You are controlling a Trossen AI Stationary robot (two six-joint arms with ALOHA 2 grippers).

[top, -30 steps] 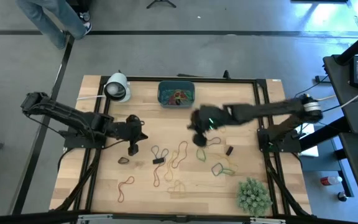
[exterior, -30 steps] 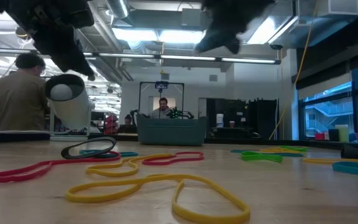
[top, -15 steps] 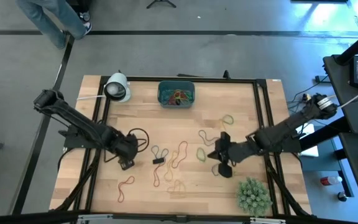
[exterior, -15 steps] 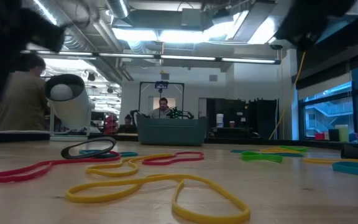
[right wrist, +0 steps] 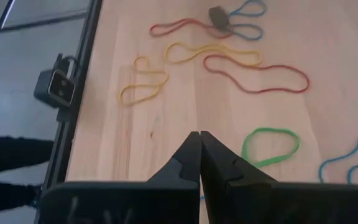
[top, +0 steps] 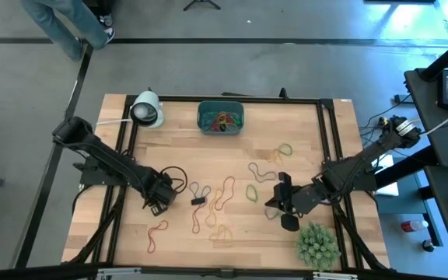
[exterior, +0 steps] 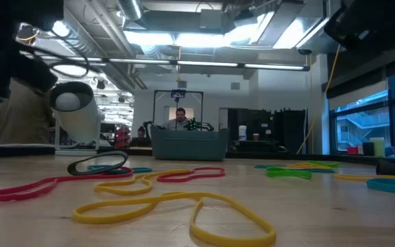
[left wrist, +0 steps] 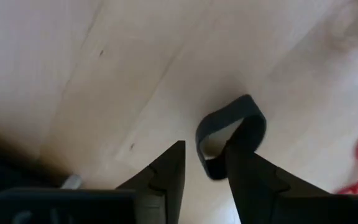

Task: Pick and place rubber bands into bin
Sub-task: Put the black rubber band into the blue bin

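Observation:
A dark rubber band (left wrist: pixel 230 132) lies flat on the wood. My left gripper (left wrist: pixel 205 167) points straight down over it, open, with the band's near end between the fingertips. From above, that gripper (top: pixel 155 204) hides the band. Many more rubber bands, orange (top: pixel 224 193), green (top: pixel 251 190) and red (top: pixel 158 233), lie across the table's middle. The teal bin (top: pixel 202 118) stands at the far middle with several bands inside. My right gripper (right wrist: pixel 199 138) is shut and holds nothing. It hangs over the near right part of the table (top: pixel 274 204), slanting down. My left gripper stands from above over the dark band's near end (left wrist: pixel 211 167). One finger (left wrist: pixel 247 171) overlaps the band in the wrist view. I cannot tell whether it touches the band, which lies flat on the table.
A white roll-like object (top: pixel 146 109) stands at the far left. A bushy green plant (top: pixel 317 243) sits at the near right corner, close to my right arm. A small black piece (top: pixel 198 201) lies among the bands. People show in the room beyond the table (exterior: pixel 19 103).
My left gripper has sunk toward the table and toward its near edge, and has tipped to point straight down over the dark band. My right gripper has swung from the table's middle, near the bin, toward the near right, and has come a little lower. The bands have not moved.

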